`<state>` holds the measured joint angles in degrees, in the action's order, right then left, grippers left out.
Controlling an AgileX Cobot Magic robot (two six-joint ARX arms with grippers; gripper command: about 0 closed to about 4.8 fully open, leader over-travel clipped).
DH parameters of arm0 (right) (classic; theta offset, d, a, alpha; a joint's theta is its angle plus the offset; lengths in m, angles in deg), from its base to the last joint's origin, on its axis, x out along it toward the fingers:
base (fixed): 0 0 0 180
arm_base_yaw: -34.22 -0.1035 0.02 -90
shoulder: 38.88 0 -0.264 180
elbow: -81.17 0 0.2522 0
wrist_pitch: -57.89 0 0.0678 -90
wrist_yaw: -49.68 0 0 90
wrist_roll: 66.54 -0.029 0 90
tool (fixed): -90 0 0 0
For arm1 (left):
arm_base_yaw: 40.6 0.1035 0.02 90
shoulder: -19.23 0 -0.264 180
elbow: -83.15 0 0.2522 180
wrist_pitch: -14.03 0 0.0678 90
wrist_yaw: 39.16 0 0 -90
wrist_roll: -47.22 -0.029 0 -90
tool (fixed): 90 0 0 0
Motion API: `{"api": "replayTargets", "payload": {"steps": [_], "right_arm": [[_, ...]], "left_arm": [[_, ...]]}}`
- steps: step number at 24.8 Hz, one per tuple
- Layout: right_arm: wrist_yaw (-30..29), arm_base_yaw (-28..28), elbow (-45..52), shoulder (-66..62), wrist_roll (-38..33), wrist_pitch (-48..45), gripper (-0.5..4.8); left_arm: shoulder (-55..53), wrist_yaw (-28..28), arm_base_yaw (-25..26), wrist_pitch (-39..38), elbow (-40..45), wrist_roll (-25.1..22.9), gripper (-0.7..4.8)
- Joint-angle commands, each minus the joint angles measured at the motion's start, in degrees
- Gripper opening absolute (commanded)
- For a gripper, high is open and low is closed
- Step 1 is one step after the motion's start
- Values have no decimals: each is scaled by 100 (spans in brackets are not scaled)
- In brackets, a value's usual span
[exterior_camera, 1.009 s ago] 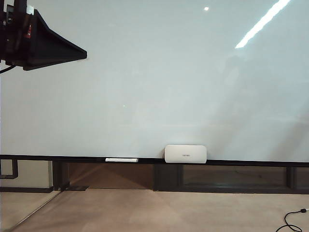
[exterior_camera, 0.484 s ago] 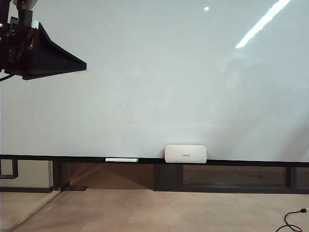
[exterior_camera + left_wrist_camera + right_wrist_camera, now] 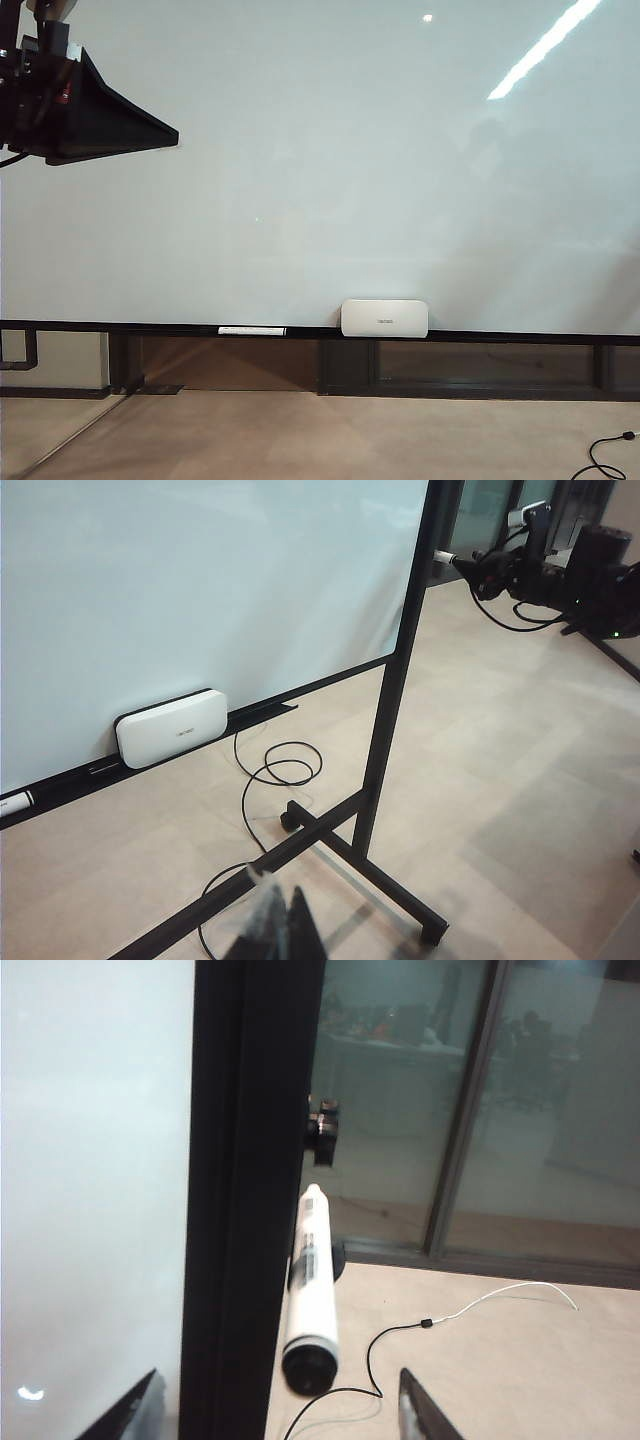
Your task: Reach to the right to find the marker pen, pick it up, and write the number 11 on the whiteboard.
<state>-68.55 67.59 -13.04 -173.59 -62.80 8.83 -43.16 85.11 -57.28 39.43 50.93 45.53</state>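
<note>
The right gripper (image 3: pixel 278 1412) is reaching past the glossy pale whiteboard's (image 3: pixel 330 170) black post, its fingers spread around the slim white-barrelled marker pen (image 3: pixel 310 1290) without yet clasping it. Next it needs to close on the barrel. The left gripper (image 3: pixel 285 930) is hovering, clenched and empty.

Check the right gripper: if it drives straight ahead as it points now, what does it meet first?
Probably the marker pen, centred between the right gripper fingertips. The whiteboard frame post stands just beside that line; depth is unclear, so it may clip that.

the left gripper (image 3: pixel 275 930) is cut off by the frame edge and blurred. only the right gripper (image 3: pixel 280 1410)'s finger tips show, its opening unclear around the marker pen (image 3: pixel 310 1300).
</note>
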Motion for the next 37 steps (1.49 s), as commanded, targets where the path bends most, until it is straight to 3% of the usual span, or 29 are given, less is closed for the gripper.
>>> {"api": "replayTargets", "payload": {"steps": [1,37], "right_arm": [[9,7,-127,26,-4,155,297],[116,-28,-1467,-717,-201,728,292]], "left_arm": [[9,-22,-7,37,-11,-26,-5],[9,-107,-7,11,-11,-90,-5]]}}
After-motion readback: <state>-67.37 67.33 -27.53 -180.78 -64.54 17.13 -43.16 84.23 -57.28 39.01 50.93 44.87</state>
